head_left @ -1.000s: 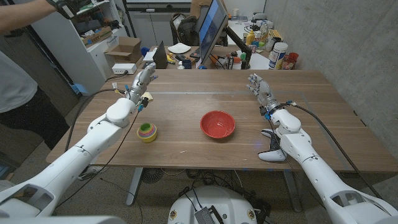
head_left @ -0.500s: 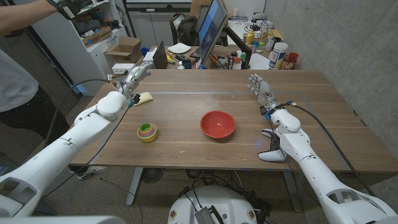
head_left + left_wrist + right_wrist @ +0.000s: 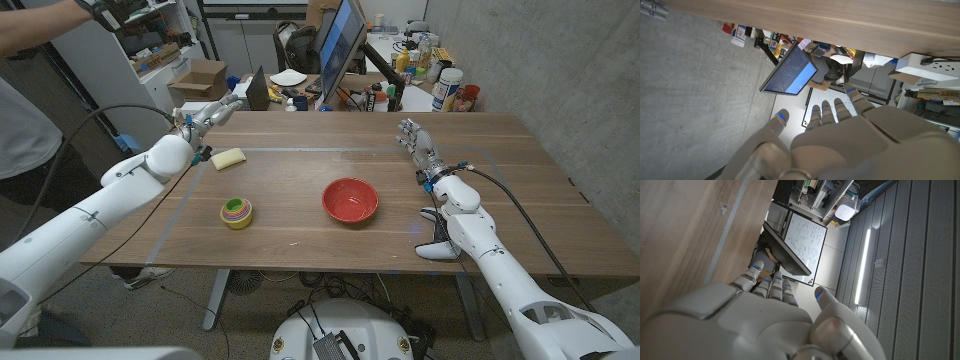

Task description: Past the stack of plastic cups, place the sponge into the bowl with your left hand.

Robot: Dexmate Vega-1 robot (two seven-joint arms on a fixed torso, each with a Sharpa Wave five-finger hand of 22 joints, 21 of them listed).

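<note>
Sponge [image 3: 228, 157] on table beside empty left robot hand [image 3: 207, 117].

Left hand [image 3: 205, 117] farther left, off sponge [image 3: 228, 157].

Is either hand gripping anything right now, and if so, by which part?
Nothing is held. The left hand is open near the table's far left edge, with the sponge lying free on the table beside it. The right hand is open too.

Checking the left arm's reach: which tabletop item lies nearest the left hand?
The yellow sponge, just beside the left hand; the stack of plastic cups and red bowl sit farther off.
</note>
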